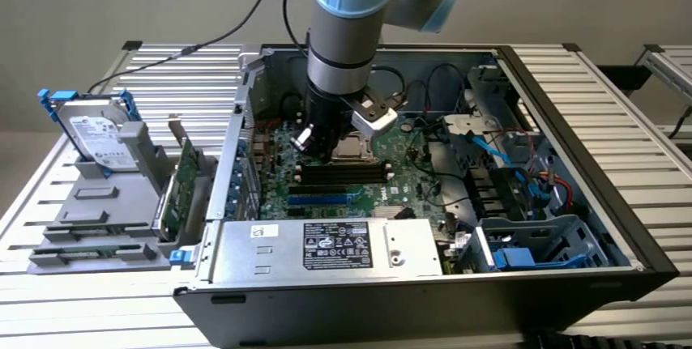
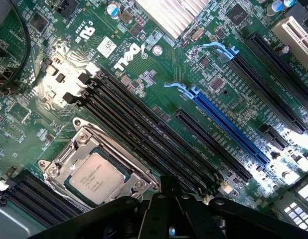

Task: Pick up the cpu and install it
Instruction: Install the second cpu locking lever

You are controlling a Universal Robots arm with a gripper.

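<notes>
The cpu is a small square chip with a silver-grey top. It lies flat in the metal-framed socket on the green motherboard. In the exterior view the cpu sits mid-board inside the open computer case. My gripper hovers over the board just beside the socket, shut, with nothing between its fingers. In the exterior view the gripper reaches down into the case at the socket's edge, on the exterior view's left of it.
Black memory slots and a blue card slot run beside the socket. A power supply fills the case front. Cables and blue drive bays crowd the exterior view's right. A hard drive and green card stand outside.
</notes>
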